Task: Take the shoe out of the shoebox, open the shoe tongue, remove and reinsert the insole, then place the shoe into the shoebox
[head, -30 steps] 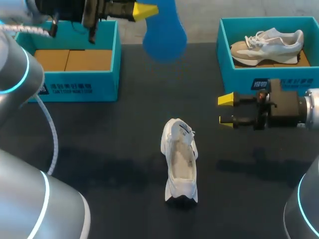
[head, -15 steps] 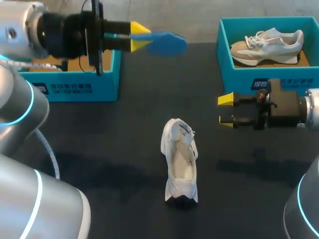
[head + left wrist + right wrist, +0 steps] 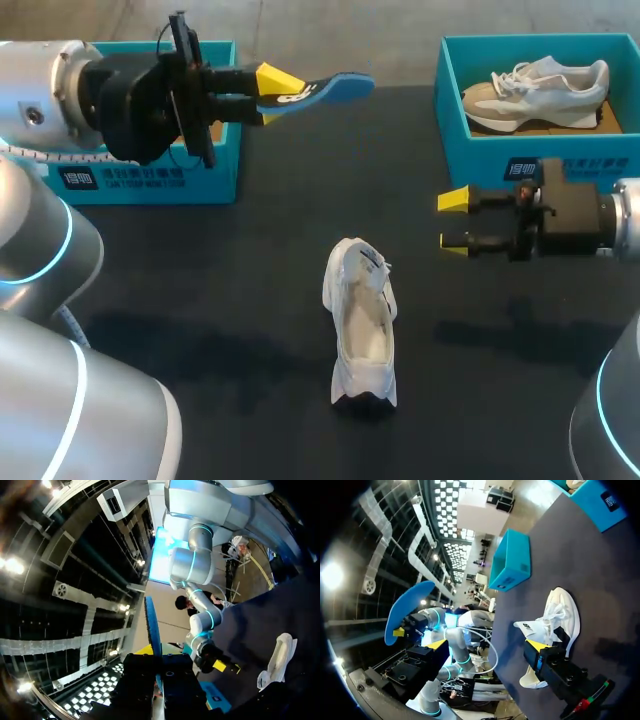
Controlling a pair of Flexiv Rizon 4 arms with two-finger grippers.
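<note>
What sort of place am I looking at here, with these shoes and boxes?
Probably a robot test bench for practising shoe handling. The left claw holds a blue insole above a dark table. A white shoe stands on the table, and teal shoeboxes sit at the back.

The insole (image 3: pixel 325 88) is seen as blue, the shoe (image 3: pixel 362 335) as white — the bench (image 3: pixel 200 300) beneath it black. The left shoebox (image 3: pixel 150 180) and right shoebox (image 3: pixel 480 150) are teal (brown inside). The left tool (image 3: pixel 275 88) and right tool (image 3: pixel 455 222) are tipped yellow.

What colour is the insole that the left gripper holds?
The insole is blue; the head view shows it best.
</note>
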